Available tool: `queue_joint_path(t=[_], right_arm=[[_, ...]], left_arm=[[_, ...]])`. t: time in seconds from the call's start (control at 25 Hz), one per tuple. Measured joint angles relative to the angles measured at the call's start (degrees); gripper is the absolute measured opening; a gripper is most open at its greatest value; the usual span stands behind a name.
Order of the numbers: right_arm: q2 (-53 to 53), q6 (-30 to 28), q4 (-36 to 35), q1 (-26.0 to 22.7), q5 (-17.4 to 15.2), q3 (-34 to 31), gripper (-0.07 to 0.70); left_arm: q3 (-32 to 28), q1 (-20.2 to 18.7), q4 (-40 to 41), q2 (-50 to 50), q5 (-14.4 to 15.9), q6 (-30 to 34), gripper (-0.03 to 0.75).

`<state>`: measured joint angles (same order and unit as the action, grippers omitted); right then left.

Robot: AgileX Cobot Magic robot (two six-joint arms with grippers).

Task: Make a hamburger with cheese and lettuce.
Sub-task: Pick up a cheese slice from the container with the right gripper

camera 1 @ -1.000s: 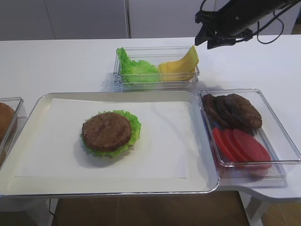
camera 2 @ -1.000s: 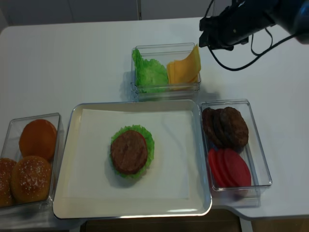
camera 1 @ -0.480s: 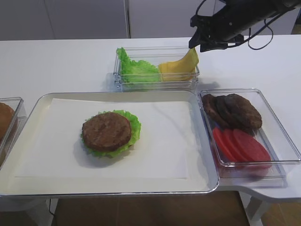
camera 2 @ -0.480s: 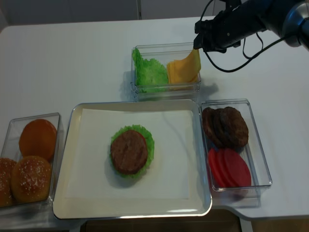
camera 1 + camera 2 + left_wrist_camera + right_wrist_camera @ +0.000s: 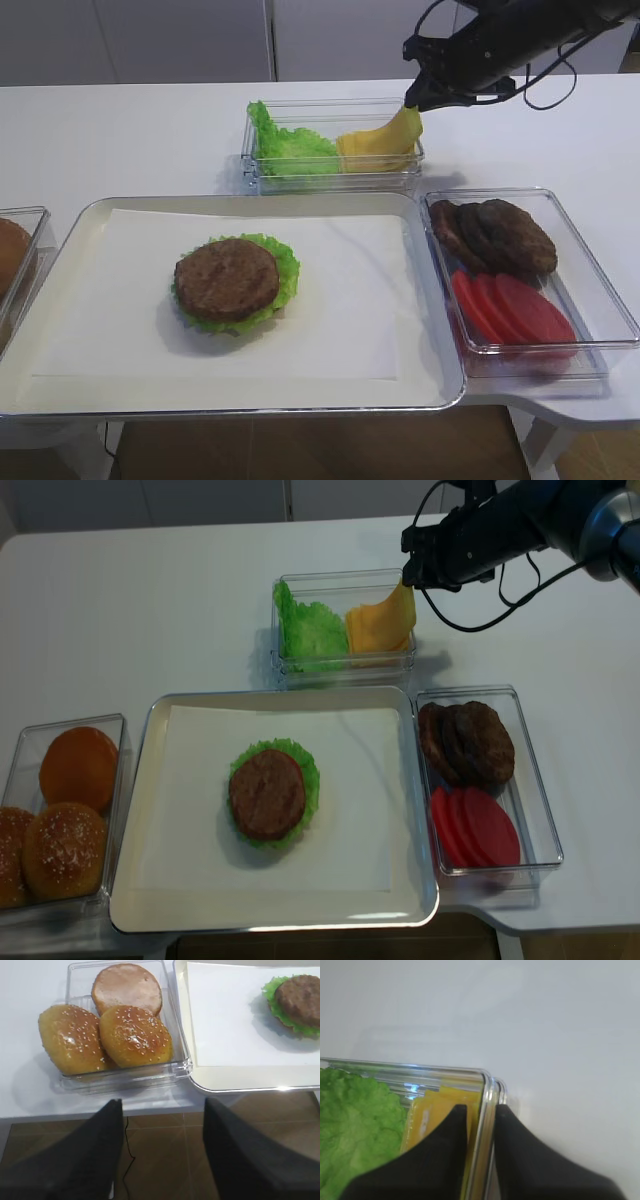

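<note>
A white table [image 5: 130,130] fills both high views, with white cabinet fronts behind and brown floor tiles below. One tray [image 5: 440,300] is seen at centre, the hamburger [image 5: 228,280] near its middle on lettuce [image 5: 284,265]. At 12 o'clock, the right gripper [image 5: 412,98] straddles the cheese [image 5: 427,1112] and the container wall [image 5: 482,1130], nearly closed. The left gripper [image 5: 162,1152] stands open. Three buns [image 5: 132,1035] and three tomato slices [image 5: 510,310] are counted.
</note>
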<state>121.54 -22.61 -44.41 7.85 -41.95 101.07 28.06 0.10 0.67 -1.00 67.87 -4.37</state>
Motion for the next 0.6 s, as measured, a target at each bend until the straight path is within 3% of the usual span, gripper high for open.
queue_joint_path(t=[0.4, 0.6], right_arm=[[0.6, -0.7, -0.7, 0.0, 0.0, 0.0, 0.092], [0.7, -1.1, -1.4, 0.0, -0.2, 0.0, 0.020]], left_arm=[[0.0, 0.0, 0.0, 0.0, 0.0, 0.0, 0.382], [0.0, 0.0, 0.0, 0.0, 0.0, 0.0, 0.382]])
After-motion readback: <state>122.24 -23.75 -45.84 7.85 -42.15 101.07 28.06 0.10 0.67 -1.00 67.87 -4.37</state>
